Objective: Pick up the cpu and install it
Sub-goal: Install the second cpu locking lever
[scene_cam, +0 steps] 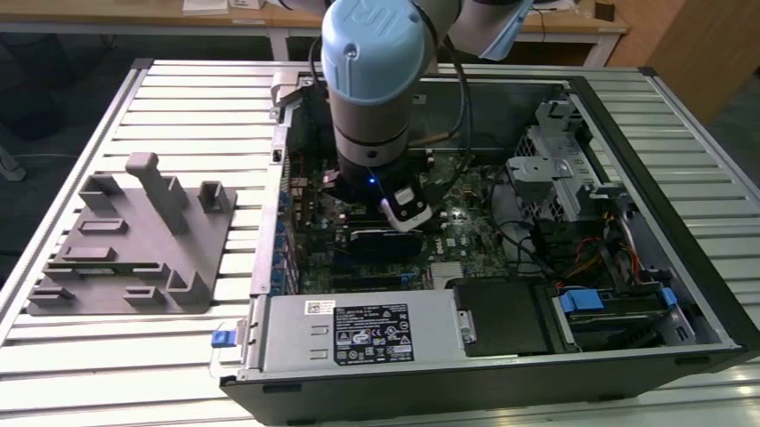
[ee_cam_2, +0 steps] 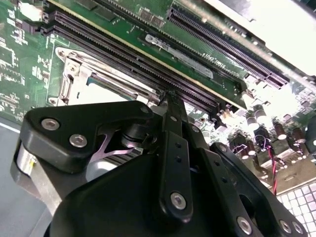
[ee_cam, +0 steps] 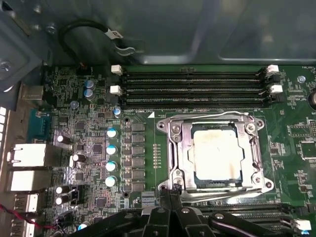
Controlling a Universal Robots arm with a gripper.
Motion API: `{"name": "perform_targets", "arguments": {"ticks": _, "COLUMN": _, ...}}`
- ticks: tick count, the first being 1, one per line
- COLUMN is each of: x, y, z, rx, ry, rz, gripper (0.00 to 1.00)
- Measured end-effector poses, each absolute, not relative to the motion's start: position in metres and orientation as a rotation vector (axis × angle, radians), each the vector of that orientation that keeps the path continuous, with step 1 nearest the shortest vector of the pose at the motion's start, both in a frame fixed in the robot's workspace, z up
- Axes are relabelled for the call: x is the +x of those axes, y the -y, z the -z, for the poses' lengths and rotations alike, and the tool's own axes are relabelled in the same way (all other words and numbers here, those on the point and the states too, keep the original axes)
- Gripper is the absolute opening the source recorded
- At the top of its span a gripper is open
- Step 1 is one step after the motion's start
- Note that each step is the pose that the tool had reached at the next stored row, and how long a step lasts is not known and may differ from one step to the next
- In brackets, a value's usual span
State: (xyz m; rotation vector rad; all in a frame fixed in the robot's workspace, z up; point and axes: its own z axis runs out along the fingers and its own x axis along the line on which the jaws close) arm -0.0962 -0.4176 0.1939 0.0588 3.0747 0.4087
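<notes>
While the black tool point(ee_cam: 170, 193) hangs with fingers pressed together, empty, just beside the steel socket frame point(ee_cam: 174, 153), the silvery square cpu point(ee_cam: 216, 151) sits inside it on the green motherboard point(ee_cam: 84, 148); beyond, slatted metal tabletop point(scene_cam: 178, 107) and wooden desks point(scene_cam: 594, 22).

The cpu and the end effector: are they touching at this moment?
Apart. In the first wrist view the cpu lies in its socket frame, and the end effector, fingers together, sits at the frame's edge, off the chip.

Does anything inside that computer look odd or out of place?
Not much. The cpu sits square in its metal socket frame, though its top plate carries a yellowish smear. The gripper is at the frame's edge.
</notes>
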Motion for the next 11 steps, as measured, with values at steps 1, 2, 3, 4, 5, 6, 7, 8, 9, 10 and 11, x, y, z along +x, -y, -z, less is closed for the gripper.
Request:
{"name": "perform_targets", "arguments": {"ticks": 1, "x": -0.0964, "y": 0.4177, "z": -0.1934, "rx": 0.059, "ry": -3.074, "rz": -0.417, "gripper": 0.11}}
{"name": "perform_targets", "arguments": {"ticks": 2, "x": -0.0965, "y": 0.4176, "z": -0.1927, "rx": 0.059, "ry": -3.072, "rz": -0.429, "gripper": 0.11}}
{"name": "perform_targets", "arguments": {"ticks": 3, "x": -0.0967, "y": 0.4176, "z": -0.1919, "rx": 0.059, "ry": -3.071, "rz": -0.439, "gripper": 0.11}}
{"name": "perform_targets", "arguments": {"ticks": 4, "x": -0.0968, "y": 0.4176, "z": -0.1913, "rx": 0.060, "ry": -3.069, "rz": -0.449, "gripper": 0.11}}
{"name": "perform_targets", "arguments": {"ticks": 5, "x": -0.0969, "y": 0.4177, "z": -0.1906, "rx": 0.060, "ry": -3.068, "rz": -0.457, "gripper": 0.11}}
{"name": "perform_targets", "arguments": {"ticks": 6, "x": -0.0969, "y": 0.4178, "z": -0.1899, "rx": 0.060, "ry": -3.068, "rz": -0.461, "gripper": 0.11}}
{"name": "perform_targets", "arguments": {"ticks": 7, "x": -0.0969, "y": 0.4180, "z": -0.1892, "rx": 0.060, "ry": -3.067, "rz": -0.464, "gripper": 0.11}}
{"name": "perform_targets", "arguments": {"ticks": 8, "x": -0.0971, "y": 0.4183, "z": -0.1887, "rx": 0.060, "ry": -3.067, "rz": -0.466, "gripper": 0.11}}
{"name": "perform_targets", "arguments": {"ticks": 9, "x": -0.0972, "y": 0.4185, "z": -0.1884, "rx": 0.060, "ry": -3.067, "rz": -0.468, "gripper": 0.11}}
{"name": "perform_targets", "arguments": {"ticks": 10, "x": -0.0972, "y": 0.4187, "z": -0.1882, "rx": 0.060, "ry": -3.067, "rz": -0.470, "gripper": 0.11}}
{"name": "perform_targets", "arguments": {"ticks": 11, "x": -0.0972, "y": 0.4187, "z": -0.1882, "rx": 0.060, "ry": -3.066, "rz": -0.471, "gripper": 0.11}}
